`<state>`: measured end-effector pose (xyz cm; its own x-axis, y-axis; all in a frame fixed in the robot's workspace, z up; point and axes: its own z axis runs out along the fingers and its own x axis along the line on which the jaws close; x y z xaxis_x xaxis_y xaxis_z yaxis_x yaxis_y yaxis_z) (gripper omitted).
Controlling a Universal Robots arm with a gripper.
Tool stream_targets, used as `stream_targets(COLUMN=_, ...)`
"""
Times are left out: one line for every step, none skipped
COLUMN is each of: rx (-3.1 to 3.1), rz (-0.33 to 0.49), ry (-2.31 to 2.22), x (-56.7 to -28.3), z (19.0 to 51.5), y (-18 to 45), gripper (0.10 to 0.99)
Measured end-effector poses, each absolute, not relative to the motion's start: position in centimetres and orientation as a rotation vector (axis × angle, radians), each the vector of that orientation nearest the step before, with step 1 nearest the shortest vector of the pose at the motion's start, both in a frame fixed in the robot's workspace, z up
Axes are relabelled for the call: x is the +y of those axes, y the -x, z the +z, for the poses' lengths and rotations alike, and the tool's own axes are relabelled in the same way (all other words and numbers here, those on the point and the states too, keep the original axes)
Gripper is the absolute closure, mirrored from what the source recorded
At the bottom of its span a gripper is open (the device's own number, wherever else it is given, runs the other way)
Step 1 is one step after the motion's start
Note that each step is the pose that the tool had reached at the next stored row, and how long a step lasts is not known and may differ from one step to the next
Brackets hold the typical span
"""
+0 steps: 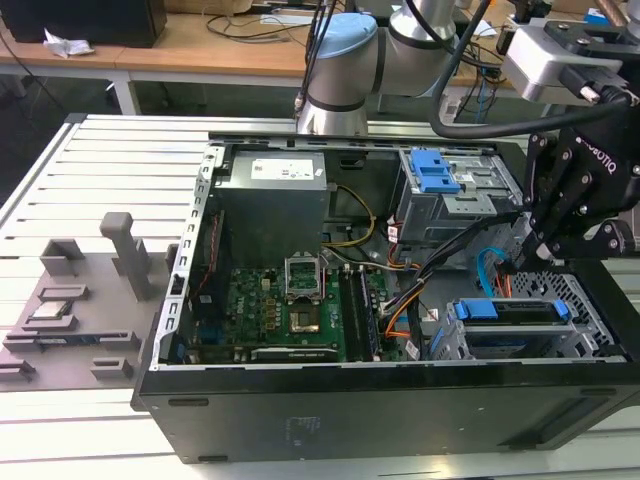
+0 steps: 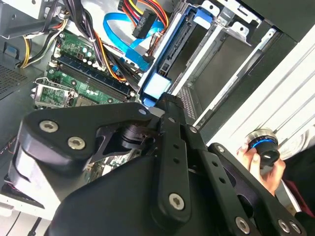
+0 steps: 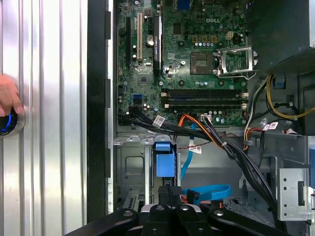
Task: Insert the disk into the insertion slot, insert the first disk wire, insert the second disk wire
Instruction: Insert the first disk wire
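Observation:
The disk (image 1: 512,309), in its bright blue carrier (image 3: 164,161), lies inside the insertion slot (image 1: 575,345), the silver perforated cage at the case's corner on the exterior view's right. My black gripper (image 1: 528,258) hangs just above the cage's inner end. In both wrist views its fingers (image 3: 169,194) are pressed together with nothing between them, right by the carrier's blue tab (image 2: 157,86). The first disk wire (image 2: 145,18), an orange, red and black bundle with a black plug, lies loose beside the cage. The second disk wire (image 3: 210,190), a flat light blue cable (image 2: 121,34), curls next to it.
The open black case (image 1: 380,410) lies on a slatted metal table (image 1: 110,170). A taller grey cage with a blue latch (image 1: 436,172) stands behind the gripper. Motherboard (image 3: 197,54) and black cables (image 3: 216,142) lie alongside. A person's hand (image 3: 7,96) rests on a round knob.

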<state>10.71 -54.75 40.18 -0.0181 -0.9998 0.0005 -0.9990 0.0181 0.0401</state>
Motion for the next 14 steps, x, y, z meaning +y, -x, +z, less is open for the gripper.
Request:
stream_targets(rx=-2.221, rz=-0.044, ry=-2.181, x=-54.7, z=40.2, y=-10.8, gripper=0.98)
stream_targets(rx=-2.221, rz=-0.044, ry=-2.181, x=-54.7, z=40.2, y=-10.9, gripper=0.98)
stream_targets(rx=-2.221, rz=-0.044, ry=-2.181, x=-54.7, z=40.2, y=-11.1, gripper=0.98)
stream_targets(rx=-2.22, rz=-0.046, ry=-2.18, x=-54.6, z=40.0, y=-12.3, gripper=0.98)
stream_targets(rx=-2.219, rz=-0.047, ry=-2.179, x=-54.5, z=40.0, y=-12.8, gripper=0.98)
stream_targets(rx=-2.218, rz=-0.048, ry=-2.178, x=-54.3, z=39.9, y=-13.3, gripper=0.98)
stream_targets(rx=-2.218, rz=-0.049, ry=-2.178, x=-54.1, z=39.8, y=-13.7, gripper=0.98)
stream_targets(rx=-2.217, rz=-0.05, ry=-2.177, x=-53.9, z=39.7, y=-13.9, gripper=0.98)
stream_targets(rx=-2.217, rz=-0.05, ry=-2.177, x=-53.6, z=39.6, y=-14.1, gripper=0.98)
stream_targets(rx=-2.216, rz=-0.05, ry=-2.176, x=-53.3, z=39.4, y=-14.3, gripper=0.98)
stream_targets(rx=-2.216, rz=-0.05, ry=-2.176, x=-53.0, z=39.2, y=-14.4, gripper=0.98)
stream_targets(rx=-2.216, rz=-0.051, ry=-2.176, x=-52.6, z=38.9, y=-14.5, gripper=0.98)
stream_targets(rx=-2.215, rz=-0.051, ry=-2.176, x=-52.3, z=38.6, y=-14.6, gripper=0.98)
stream_targets(rx=-2.215, rz=-0.051, ry=-2.176, x=-51.8, z=38.1, y=-14.7, gripper=0.98)
